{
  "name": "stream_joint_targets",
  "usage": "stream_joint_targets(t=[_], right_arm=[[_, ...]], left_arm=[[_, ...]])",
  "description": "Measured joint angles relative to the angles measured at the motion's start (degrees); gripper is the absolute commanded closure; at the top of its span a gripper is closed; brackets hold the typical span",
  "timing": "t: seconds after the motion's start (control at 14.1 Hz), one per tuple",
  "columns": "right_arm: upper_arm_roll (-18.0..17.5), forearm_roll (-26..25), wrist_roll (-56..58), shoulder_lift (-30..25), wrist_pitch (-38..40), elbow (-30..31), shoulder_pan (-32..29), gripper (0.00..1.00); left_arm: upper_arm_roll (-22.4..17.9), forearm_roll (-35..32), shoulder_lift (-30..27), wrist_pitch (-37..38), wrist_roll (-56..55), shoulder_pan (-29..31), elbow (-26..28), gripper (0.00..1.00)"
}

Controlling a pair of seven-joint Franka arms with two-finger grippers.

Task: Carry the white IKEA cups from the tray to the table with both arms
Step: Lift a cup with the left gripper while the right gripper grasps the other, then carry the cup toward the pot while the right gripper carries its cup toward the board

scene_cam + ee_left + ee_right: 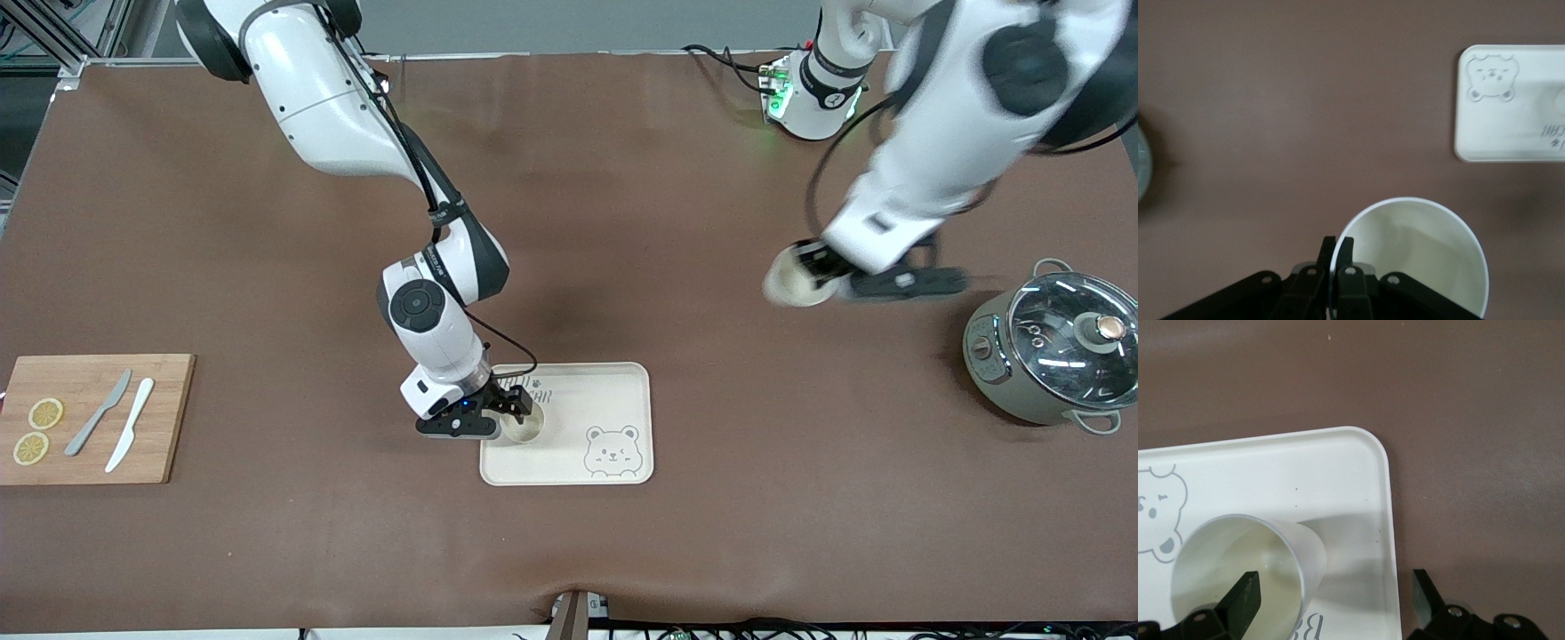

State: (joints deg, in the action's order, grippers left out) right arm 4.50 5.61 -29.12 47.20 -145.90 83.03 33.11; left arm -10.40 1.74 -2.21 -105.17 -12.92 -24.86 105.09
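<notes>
One white cup (524,427) stands upright on the cream bear tray (578,391), at the tray's end toward the right arm. My right gripper (514,411) is low over it and open. In the right wrist view one finger (1245,597) hangs inside the cup (1238,580) and the other is outside past the tray's rim (1386,493), over bare table, with the cup's wall between them. My left gripper (822,267) is shut on the rim of the second white cup (796,280) and holds it in the air over bare table between the tray and the pot. The left wrist view shows both fingers (1346,257) pinching the cup's wall (1418,260).
A grey pot with a glass lid (1058,347) stands at the left arm's end of the table. A wooden board (93,444) with two lemon slices and two knives lies at the right arm's end. The tray also shows in the left wrist view (1511,127).
</notes>
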Motion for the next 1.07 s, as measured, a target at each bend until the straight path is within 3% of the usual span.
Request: stream_joint_targets(t=[0.21,0.36,0.43,0.5,0.64,0.92,1.07], right_arm=[[0.05,0.01,2.13,0.11,0.01,-0.15,-0.04,0.02],[0.01,0.02,2.56,0.11,0.01,-0.22,-0.01,0.31],[-0.02,0.02,2.71,0.11,0.01,-0.26,0.04,0.41],[-0.06,0.02,2.75,0.11,0.01,-0.3,0.07,0.52],[-0.1,0.02,2.76,0.12,0.03,-0.33,0.08,0.62],[-0.25,0.02,2.76,0.31,0.05,-0.33,0.09,1.0],[-0.63,0.1,2.76,0.31,0.02,-0.71,0.1,1.0]], left_arm=[[-0.15,0.01,-9.0,-1.16,16.65,11.32,10.52,1.0],[-0.18,0.02,-10.55,-5.73,23.21,15.63,15.94,1.0],[-0.15,0.02,-10.5,-9.17,24.91,16.41,18.82,1.0],[-0.11,0.02,-10.22,-13.11,25.84,16.65,21.87,1.0],[0.01,0.02,-9.05,-19.66,26.74,16.87,26.91,1.0],[0.14,0.02,-3.04,-27.6,27.66,17.0,29.25,1.0],[0.27,0.02,1.09,-32.65,27.7,17.0,29.28,1.0]])
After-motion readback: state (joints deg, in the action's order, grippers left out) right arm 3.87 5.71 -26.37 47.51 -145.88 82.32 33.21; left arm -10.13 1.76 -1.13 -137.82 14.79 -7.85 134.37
